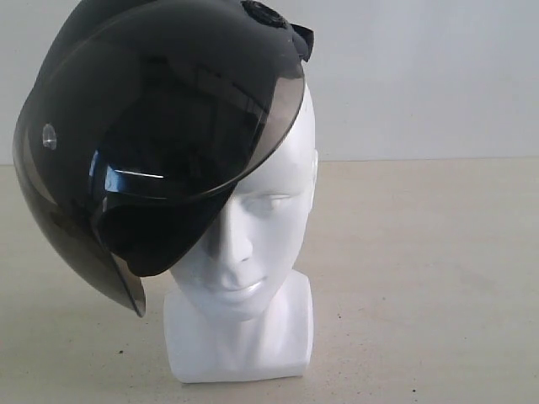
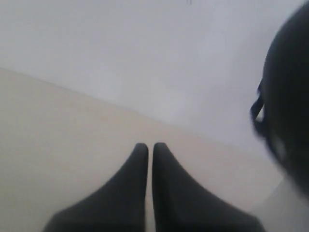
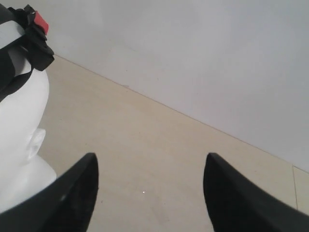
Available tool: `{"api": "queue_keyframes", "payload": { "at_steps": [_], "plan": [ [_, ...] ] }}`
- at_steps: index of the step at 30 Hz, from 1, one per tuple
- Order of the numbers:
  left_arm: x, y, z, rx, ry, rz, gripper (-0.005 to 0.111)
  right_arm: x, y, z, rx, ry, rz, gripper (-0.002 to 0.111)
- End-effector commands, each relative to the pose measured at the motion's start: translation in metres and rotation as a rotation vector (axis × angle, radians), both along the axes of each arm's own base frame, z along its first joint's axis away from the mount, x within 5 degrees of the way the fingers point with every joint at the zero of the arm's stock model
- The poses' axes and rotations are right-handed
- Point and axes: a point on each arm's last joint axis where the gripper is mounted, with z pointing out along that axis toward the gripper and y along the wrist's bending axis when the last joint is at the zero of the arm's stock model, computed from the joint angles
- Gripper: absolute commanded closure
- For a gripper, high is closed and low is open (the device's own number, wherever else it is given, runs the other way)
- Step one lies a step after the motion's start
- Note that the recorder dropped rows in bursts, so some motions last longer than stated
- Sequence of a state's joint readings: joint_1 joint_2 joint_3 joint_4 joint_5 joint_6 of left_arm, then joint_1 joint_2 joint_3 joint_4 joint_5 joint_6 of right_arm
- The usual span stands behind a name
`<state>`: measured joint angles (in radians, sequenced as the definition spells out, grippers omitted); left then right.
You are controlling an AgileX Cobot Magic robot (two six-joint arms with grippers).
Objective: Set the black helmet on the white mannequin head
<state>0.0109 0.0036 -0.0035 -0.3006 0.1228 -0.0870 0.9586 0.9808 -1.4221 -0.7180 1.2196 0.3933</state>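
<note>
On the beige table [image 1: 438, 278], exterior view: white mannequin head [image 1: 263, 231] stood upright on its blocky base, face toward the camera, pale wall [image 1: 421, 76] behind.

Black helmet [image 1: 160, 126] sat on the head but not square. It was cocked steeply toward the left of that view.
- Shell covered the crown and the view-left half of the face.
- One eye, the nose, mouth and chin were exposed on the view-right side.
- Smoky visor [image 1: 76, 236] slanted down and outward; its lowest corner hung beside the neck, clear of the table.
- No contact seen between the helmet and either arm.

Left wrist view: left gripper [image 2: 150, 147] had its two dark fingers brought together, only a thin sliver of light between them, nothing pinched. It was over bare table. Helmet showed as a blurred dark mass at one edge of the picture, apart from the fingertips.

Right wrist view: right gripper [image 3: 150, 162] had its fingers spread wide, nothing between them, table visible through the gap. Mannequin head lay off to one side, its ear [image 3: 35, 143] visible, near one finger; contact could not be judged. Black strap [image 3: 17, 79] crossed the head above the ear, ending in a buckle with a red tab [image 3: 41, 21].
</note>
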Motion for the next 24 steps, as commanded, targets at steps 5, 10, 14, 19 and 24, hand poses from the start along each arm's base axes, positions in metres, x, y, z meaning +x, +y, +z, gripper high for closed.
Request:
{"api": "queue_keyframes", "payload": {
  "at_steps": [5,10,14,19,24],
  "plan": [
    [-0.005,0.019,0.025,-0.645,-0.328,0.132,0.102,0.0,-0.002,0.0,-0.009,-0.004,-0.001,0.048],
    [-0.004,0.012,0.027,-0.895,-0.265,0.049,0.102,0.0,-0.002,0.0,-0.005,-0.003,-0.003,0.048],
    [-0.009,0.002,0.049,-0.993,-0.19,-0.059,0.102,0.0,-0.002,0.0,0.005,-0.001,-0.008,0.048],
    [-0.022,0.002,0.087,-0.927,-0.311,-0.105,0.102,0.0,0.001,-0.006,0.006,0.027,-0.001,0.048],
    [0.005,-0.006,0.112,-0.754,-0.103,-0.095,0.102,0.0,0.004,-0.011,0.03,0.053,-0.005,0.048]
  ]
}}
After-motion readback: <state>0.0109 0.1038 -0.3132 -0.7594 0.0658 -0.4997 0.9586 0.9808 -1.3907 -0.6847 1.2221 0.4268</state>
